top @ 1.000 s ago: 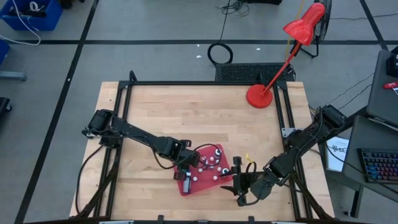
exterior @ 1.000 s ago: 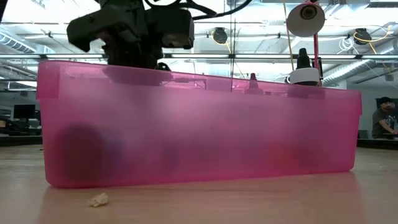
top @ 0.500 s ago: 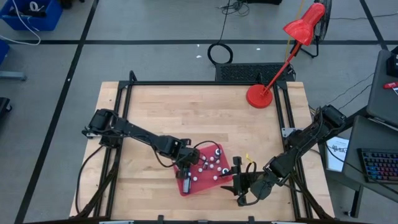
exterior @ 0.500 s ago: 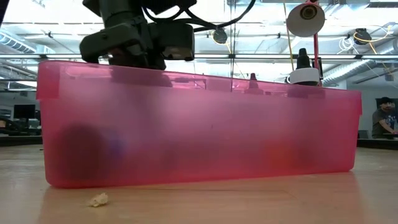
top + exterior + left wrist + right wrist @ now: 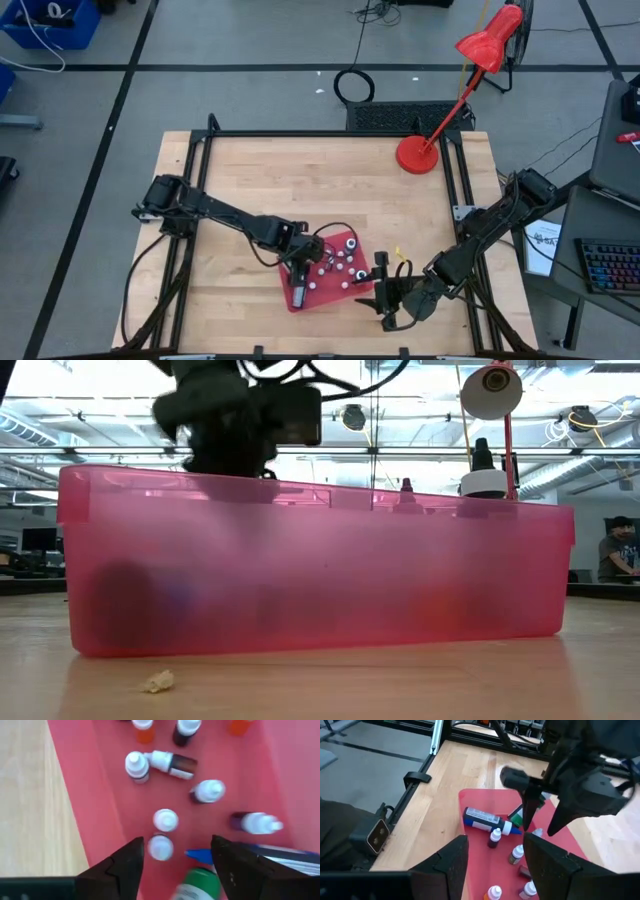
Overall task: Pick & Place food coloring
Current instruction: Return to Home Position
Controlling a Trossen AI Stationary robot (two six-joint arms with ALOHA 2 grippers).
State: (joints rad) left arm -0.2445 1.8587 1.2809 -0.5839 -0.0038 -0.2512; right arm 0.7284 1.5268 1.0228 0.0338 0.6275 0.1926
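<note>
Several tiny food coloring dropper bottles (image 5: 207,791), white-capped with dark bodies, stand or lie on the floor of a pink bin (image 5: 335,298). They also show in the right wrist view (image 5: 516,854). My left gripper (image 5: 175,865) is open above the bin's near left part. Two white caps (image 5: 161,846) and a green bottle (image 5: 197,885) lie between and below its fingers, and it touches none of them. It shows from the side in the right wrist view (image 5: 542,812). My right gripper (image 5: 495,870) is open and empty just right of the bin (image 5: 372,290).
A larger blue-labelled bottle (image 5: 482,818) lies in the bin near my left gripper, and orange bottles (image 5: 145,731) stand at the far side. A red desk lamp's base (image 5: 418,153) stands at the table's far right. A crumb (image 5: 157,680) lies before the bin (image 5: 320,570).
My left gripper has drifted a little toward the table's right edge above the bin, staying over the bottles.
</note>
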